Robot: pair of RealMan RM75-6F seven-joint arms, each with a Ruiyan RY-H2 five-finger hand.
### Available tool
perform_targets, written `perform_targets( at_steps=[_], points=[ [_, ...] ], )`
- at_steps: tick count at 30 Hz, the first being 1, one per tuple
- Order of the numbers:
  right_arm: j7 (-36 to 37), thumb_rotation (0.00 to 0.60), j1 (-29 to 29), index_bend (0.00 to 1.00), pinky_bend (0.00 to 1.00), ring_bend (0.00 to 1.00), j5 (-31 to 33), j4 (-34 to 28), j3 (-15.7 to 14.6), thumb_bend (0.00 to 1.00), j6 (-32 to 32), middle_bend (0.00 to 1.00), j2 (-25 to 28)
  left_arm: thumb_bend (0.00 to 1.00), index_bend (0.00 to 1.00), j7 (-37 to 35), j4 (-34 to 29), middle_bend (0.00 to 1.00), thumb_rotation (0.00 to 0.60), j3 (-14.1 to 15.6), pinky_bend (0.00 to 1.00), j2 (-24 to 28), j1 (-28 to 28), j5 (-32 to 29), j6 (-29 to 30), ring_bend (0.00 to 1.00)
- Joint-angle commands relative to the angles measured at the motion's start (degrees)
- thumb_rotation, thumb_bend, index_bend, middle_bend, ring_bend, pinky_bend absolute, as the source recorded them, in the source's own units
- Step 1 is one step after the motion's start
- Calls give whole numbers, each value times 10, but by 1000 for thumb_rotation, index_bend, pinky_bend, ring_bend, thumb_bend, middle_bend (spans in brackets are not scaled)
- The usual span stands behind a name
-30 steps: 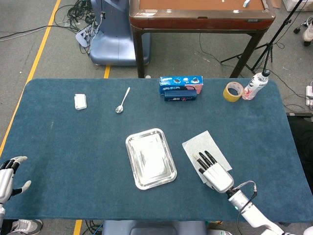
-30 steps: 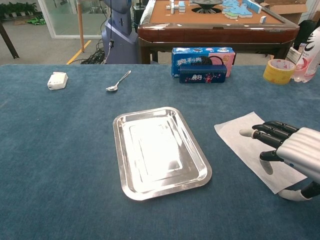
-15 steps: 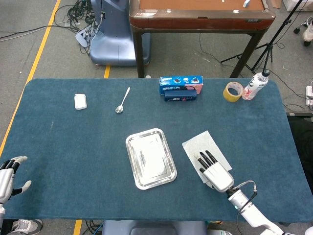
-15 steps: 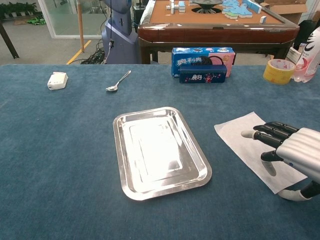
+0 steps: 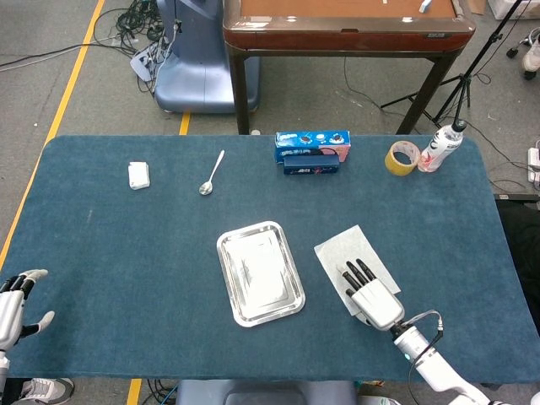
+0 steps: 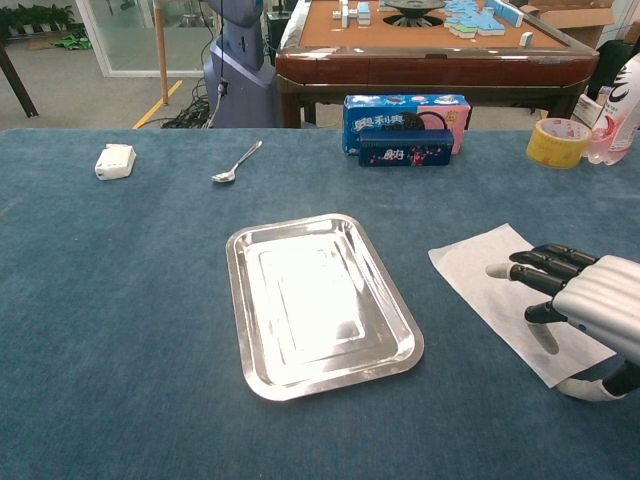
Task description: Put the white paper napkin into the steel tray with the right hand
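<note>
Here the right robot hand (image 6: 585,305), fingers spread and empty, rests on the near-right part of the white paper napkin (image 6: 500,285); the steel tray (image 6: 318,303) lies just left

The table (image 5: 126,245) is showing a deep, even teal-blue cloth. The napkin (image 6: 478,272) is lying plain white, while the steel tray (image 6: 243,330) is shining mirror-silver and throwing back bright white glare. The right hand (image 6: 585,300) is gleaming silver across its ribbed back, with black fingers (image 6: 545,260) and pale tips. The left hand (image 5: 15,305) is showing silver and white. Farther back, a silver spoon (image 5: 210,175) is glinting, a small white packet (image 5: 138,175) is sitting pale, blue cookie boxes (image 6: 405,124) are displaying white lettering and a pink corner, and the tape roll (image 6: 557,142) is glowing yellow beside a white bottle with red print (image 5: 440,146).
</note>
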Motion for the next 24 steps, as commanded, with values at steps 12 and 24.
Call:
perform_targets(
  at_steps=[12,24],
  points=[
    [-11,600,6,576,28,0,7,-21,7,1000,-6,97,9,197,238,-1,-1,223,600,0,324,1,1,1,3,212],
    [-16,600,8,576,28,0,16,-35,10,1000,-14,110,14,197,238,1,-1,223,600,0,324,0,1,1,2,212]
  ],
)
